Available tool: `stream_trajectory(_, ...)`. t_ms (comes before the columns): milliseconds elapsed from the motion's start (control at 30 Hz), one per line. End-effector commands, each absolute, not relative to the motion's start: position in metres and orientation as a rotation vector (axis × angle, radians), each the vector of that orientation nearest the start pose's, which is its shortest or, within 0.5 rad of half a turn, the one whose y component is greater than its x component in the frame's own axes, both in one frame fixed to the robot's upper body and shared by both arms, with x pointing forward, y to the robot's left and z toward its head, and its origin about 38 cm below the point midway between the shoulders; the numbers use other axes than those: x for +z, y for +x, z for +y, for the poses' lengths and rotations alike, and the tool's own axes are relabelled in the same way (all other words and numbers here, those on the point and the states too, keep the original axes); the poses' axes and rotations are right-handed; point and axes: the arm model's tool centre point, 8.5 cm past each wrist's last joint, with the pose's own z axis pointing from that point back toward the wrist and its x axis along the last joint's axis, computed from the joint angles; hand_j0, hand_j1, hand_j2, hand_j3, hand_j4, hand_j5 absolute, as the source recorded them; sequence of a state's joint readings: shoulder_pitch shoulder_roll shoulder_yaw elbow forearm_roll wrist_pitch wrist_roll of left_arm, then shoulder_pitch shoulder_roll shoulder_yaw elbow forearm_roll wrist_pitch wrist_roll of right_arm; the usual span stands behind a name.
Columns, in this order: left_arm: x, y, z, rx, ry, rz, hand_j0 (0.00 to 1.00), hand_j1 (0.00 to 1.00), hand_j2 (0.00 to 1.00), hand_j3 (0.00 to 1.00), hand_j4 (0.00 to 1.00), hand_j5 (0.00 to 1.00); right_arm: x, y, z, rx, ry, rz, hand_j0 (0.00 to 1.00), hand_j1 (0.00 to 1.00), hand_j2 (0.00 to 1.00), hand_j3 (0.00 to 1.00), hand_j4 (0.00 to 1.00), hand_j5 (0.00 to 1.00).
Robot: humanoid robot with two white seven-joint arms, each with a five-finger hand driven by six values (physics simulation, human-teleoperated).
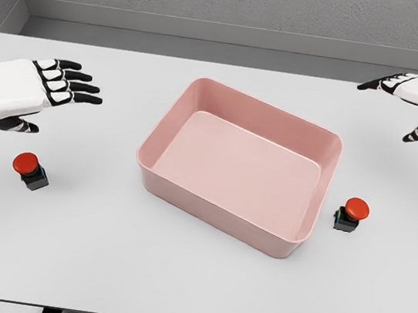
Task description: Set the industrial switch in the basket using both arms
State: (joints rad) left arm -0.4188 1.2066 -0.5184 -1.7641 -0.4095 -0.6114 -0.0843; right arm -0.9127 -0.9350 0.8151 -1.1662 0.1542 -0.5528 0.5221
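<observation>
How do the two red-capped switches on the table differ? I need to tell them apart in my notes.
The left switch lies left of the pink basket, nearer the left hand; the right switch lies right of the basket, almost at its wall, with the right hand farther off. The left one stands well apart from the basket. Both show a red cap on a dark base, alike in size, and both are outside the basket.

Left robot hand (pixel 43 90) and right robot hand (pixel 416 96) hover apart — fingers extended, holding nothing.
</observation>
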Motion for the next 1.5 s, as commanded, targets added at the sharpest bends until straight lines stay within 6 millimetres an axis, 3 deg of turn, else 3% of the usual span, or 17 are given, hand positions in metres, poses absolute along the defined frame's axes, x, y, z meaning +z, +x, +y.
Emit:
stream_trajectory(0, 0.278, 0.356, 0.346, 2.7, -0.799, 2.14, 1.0, 1.0, 1.0, 1.0, 1.0, 1.0, 0.268, 0.478, -0.392, 1.826, -0.476, -1.309, 1.0, 1.0, 1.0, 1.0, 1.0, 1.0)
stream_trajectory(133, 0.277, 0.355, 0.349, 2.717, -0.804, 2.119, 1.0, 1.0, 1.0, 1.0, 1.0, 1.0, 0.267, 0.475, -0.395, 1.844, -0.478, -1.28, 1.0, 1.0, 1.0, 1.0, 1.0, 1.0)
stream_trajectory(200, 0.286, 0.352, 0.363, 2.77, -0.86, 2.037, 1.0, 1.0, 1.0, 1.0, 1.0, 1.0, 0.262, 0.47, -0.401, 1.865, -0.475, -1.257, 1.0, 1.0, 1.0, 1.0, 1.0, 1.0)
stream_trajectory(333, 0.274, 0.356, 0.383, 2.849, -0.917, 1.982, 1.0, 1.0, 1.0, 1.0, 1.0, 1.0, 0.256, 0.464, -0.4, 1.908, -0.445, -1.257, 1.0, 1.0, 1.0, 1.0, 1.0, 1.0)
stream_trajectory(367, 0.266, 0.354, 0.386, 2.878, -0.902, 1.982, 1.0, 1.0, 1.0, 1.0, 1.0, 1.0, 0.258, 0.46, -0.411, 1.903, -0.46, -1.233, 1.0, 1.0, 1.0, 1.0, 1.0, 1.0)
stream_trajectory(467, 0.252, 0.35, 0.388, 2.926, -0.877, 1.948, 1.0, 1.0, 1.0, 1.0, 1.0, 1.0, 0.244, 0.452, -0.417, 1.896, -0.438, -1.212, 1.0, 1.0, 1.0, 1.0, 1.0, 1.0)
stream_trajectory(600, 0.238, 0.351, 0.408, 3.007, -0.916, 1.913, 1.0, 1.0, 1.0, 1.0, 1.0, 1.0, 0.234, 0.44, -0.417, 1.877, -0.438, -1.251, 1.0, 1.0, 1.0, 1.0, 1.0, 1.0)
stream_trajectory(833, 0.212, 0.338, 0.405, 3.073, -0.833, 1.86, 1.0, 1.0, 1.0, 1.0, 1.0, 1.0, 0.224, 0.423, -0.418, 1.907, -0.405, -1.227, 1.0, 1.0, 1.0, 1.0, 1.0, 1.0)
stream_trajectory(1067, 0.211, 0.334, 0.392, 2.993, -0.802, 1.933, 1.0, 1.0, 1.0, 1.0, 1.0, 1.0, 0.207, 0.409, -0.42, 1.918, -0.361, -1.189, 1.0, 1.0, 1.0, 1.0, 1.0, 1.0)
stream_trajectory(1267, 0.196, 0.332, 0.406, 3.058, -0.817, 1.92, 1.0, 1.0, 1.0, 1.0, 1.0, 1.0, 0.205, 0.401, -0.41, 1.949, -0.327, -1.198, 1.0, 1.0, 1.0, 1.0, 1.0, 1.0)
stream_trajectory(1467, 0.184, 0.336, 0.415, 3.087, -0.849, 1.949, 1.0, 1.0, 1.0, 1.0, 1.0, 1.0, 0.199, 0.394, -0.398, 1.975, -0.287, -1.213, 0.94, 0.94, 0.94, 0.94, 0.94, 0.94)
